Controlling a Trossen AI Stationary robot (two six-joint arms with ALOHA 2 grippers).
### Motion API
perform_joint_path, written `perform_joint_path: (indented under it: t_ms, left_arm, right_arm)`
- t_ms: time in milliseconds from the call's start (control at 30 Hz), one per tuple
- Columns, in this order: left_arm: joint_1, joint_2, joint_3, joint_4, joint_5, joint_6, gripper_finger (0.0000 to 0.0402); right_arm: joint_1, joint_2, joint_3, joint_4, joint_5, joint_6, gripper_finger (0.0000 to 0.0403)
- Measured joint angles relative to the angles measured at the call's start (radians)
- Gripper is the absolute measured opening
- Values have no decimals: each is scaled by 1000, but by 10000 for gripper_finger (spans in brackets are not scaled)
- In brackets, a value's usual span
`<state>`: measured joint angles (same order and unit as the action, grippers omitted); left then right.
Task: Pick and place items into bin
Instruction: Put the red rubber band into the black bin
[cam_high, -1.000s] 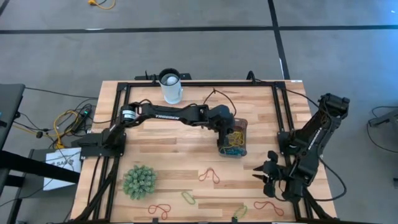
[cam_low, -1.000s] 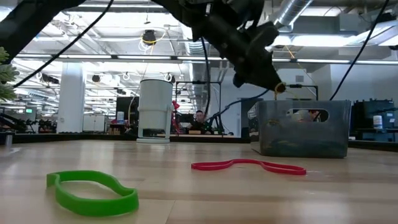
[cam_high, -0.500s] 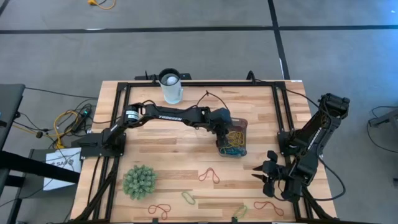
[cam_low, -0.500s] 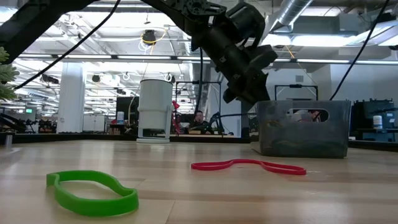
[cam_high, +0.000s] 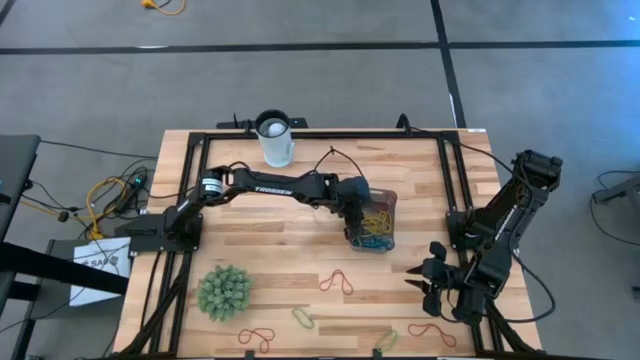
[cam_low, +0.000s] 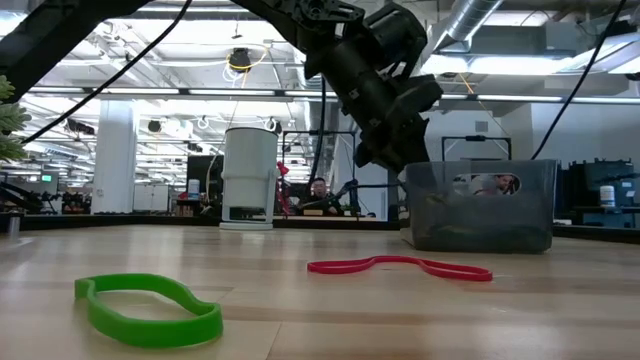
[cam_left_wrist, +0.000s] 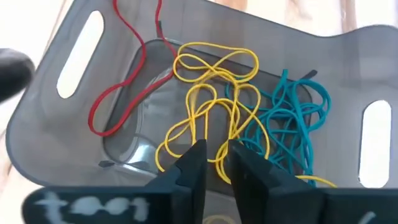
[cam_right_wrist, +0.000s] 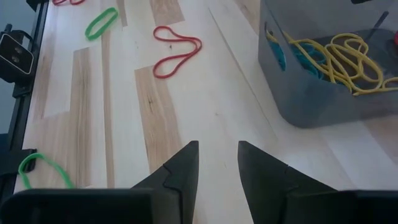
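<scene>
Bin (cam_left_wrist: 205, 28): smoky clear plastic, rounded corners, slotted handles.
Inside: tangled yellow loops (cam_left_wrist: 208, 106), teal loops (cam_left_wrist: 289, 118), one red loop (cam_left_wrist: 121, 81); left gripper (cam_left_wrist: 213, 163) narrowly parted, empty, above them.

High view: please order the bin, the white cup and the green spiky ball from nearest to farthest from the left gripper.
1. Bin: directly under the left gripper.
2. White cup: at the table's far edge.
3. Green spiky ball: near the front left corner.
</scene>
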<state>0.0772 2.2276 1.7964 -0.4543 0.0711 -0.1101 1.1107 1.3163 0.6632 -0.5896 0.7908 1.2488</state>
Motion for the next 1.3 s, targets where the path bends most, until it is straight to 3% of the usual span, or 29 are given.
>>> perform_joint_path:
  t_ms: [167, 300, 533, 600, 700, 833, 933, 1167, 1300]
  left_arm:
    - [-1, -3, 72, -20, 61, -18, 58]
    - [-4, -8, 221, -93, 128, -18, 58]
    - [-41, -11, 560, -344, 110, 68, 57]
    - [-61, -63, 526, -326, 80, 89, 57]
    - [-89, -137, 504, -369, 37, 102, 57]
    - [-131, -230, 506, -523, -68, 91, 57]
    - [-174, -278, 505, -648, -163, 79, 57]
    - [-291, -349, 504, -909, -439, -13, 57]
    - [-332, -391, 504, -1003, -532, -58, 57]
  right_arm:
    - [0, 0, 0, 0, 0, 0, 107]
    - [-7, 0, 0, 3, -4, 3, 107]
    - [-71, 0, 0, -1, -7, -122, 107]
    - [-106, 0, 0, 2, -28, -104, 107]
    - [-162, 0, 0, 28, -187, -95, 107]
    - [-206, -1, 5, 56, -491, -142, 107]
    - [-223, -2, 39, 52, -668, -77, 107]
    - [-179, 38, 112, 53, -875, 150, 107]
    - [-142, 122, 130, 50, -953, 219, 107]
